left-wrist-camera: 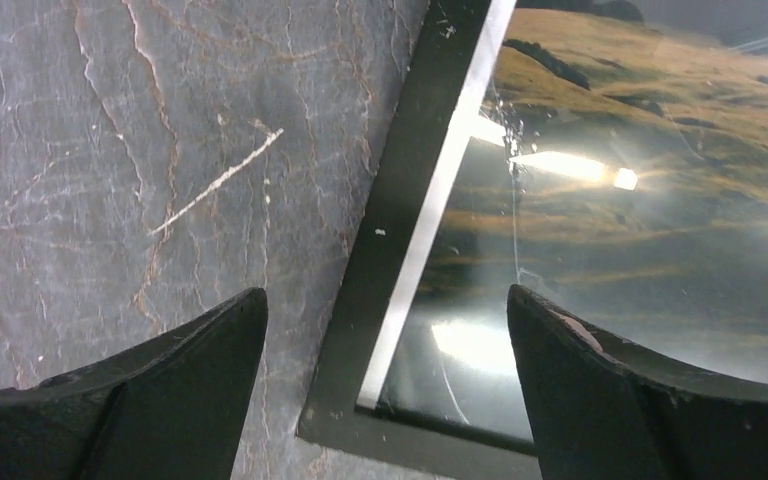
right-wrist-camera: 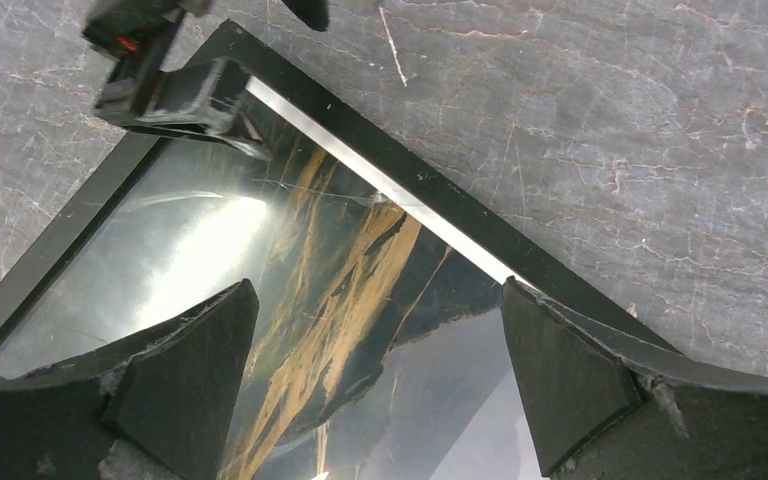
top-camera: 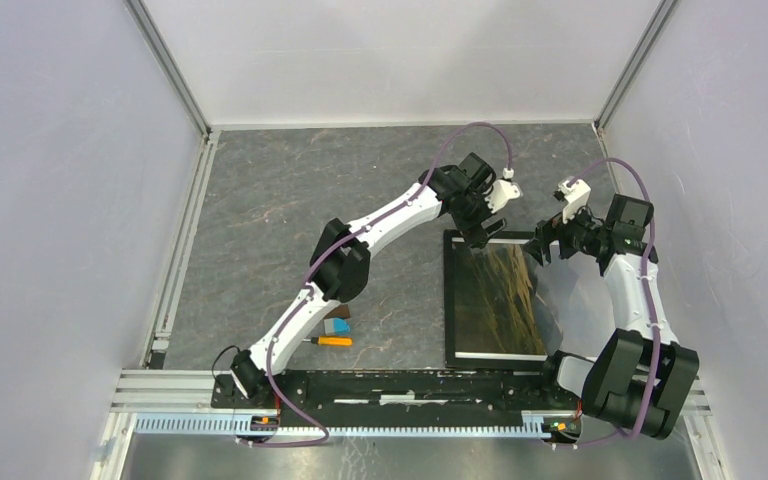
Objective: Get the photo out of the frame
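Note:
The frame (top-camera: 449,300) lies flat, glass up, on the right half of the table, with the photo (top-camera: 505,300) of brown-green hills behind the glossy glass. My left gripper (top-camera: 482,236) hangs open over the frame's far left corner. In the left wrist view the black border (left-wrist-camera: 400,200) and the photo (left-wrist-camera: 640,220) lie between the spread fingers of the gripper (left-wrist-camera: 385,300). My right gripper (top-camera: 542,248) is open above the frame's far right part. The right wrist view shows the border (right-wrist-camera: 480,225), the photo (right-wrist-camera: 340,260), and nothing held in the gripper (right-wrist-camera: 377,290).
A small brown block with a blue piece (top-camera: 337,325) and an orange-handled tool (top-camera: 330,341) lie left of the frame, near the left arm. Grey walls close in three sides of the table, and an aluminium rail (top-camera: 182,240) runs along the left edge.

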`<state>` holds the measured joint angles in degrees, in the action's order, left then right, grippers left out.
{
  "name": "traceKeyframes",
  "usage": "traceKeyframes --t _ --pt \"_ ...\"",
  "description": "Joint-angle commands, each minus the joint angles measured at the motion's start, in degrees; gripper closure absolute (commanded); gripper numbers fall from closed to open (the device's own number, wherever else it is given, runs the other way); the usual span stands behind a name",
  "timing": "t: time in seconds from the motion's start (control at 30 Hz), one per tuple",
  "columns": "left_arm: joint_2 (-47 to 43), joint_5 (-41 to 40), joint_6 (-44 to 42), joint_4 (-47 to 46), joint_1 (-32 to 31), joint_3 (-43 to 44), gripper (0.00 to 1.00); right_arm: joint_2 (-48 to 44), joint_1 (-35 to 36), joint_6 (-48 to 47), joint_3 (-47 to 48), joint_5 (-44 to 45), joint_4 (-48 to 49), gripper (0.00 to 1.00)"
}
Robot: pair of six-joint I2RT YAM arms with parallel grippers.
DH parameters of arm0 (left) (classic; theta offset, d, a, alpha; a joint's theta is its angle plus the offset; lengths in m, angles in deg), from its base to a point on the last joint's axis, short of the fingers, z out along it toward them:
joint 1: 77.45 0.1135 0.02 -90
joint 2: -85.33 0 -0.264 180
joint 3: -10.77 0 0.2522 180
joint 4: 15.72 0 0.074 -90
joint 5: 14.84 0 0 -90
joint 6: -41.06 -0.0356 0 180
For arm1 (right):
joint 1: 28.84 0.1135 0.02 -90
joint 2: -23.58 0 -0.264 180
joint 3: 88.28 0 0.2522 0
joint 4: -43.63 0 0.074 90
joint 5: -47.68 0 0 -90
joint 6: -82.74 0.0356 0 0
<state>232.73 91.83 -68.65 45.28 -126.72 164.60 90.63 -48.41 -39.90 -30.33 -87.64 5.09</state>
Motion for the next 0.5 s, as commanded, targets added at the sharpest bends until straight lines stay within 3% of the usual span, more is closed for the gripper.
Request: traceKeyframes --t 0.0,0.1,0.47 --pt "2.7 -2.8 -0.7 -3.2 -0.6 5.0 0.07 0.3 -0.7 -0.5 1.8 -2.8 -0.9 0.02" --pt "3.5 -5.1 -1.3 -3.6 -0.6 5.0 0.13 0.1 -0.9 -0.5 1.5 -2.9 -0.8 0.02" --pt "1.9 -7.7 -2.2 -1.5 1.3 0.1 0.49 1.0 -1.3 0.0 1.6 -3.9 -0.9 0.02"
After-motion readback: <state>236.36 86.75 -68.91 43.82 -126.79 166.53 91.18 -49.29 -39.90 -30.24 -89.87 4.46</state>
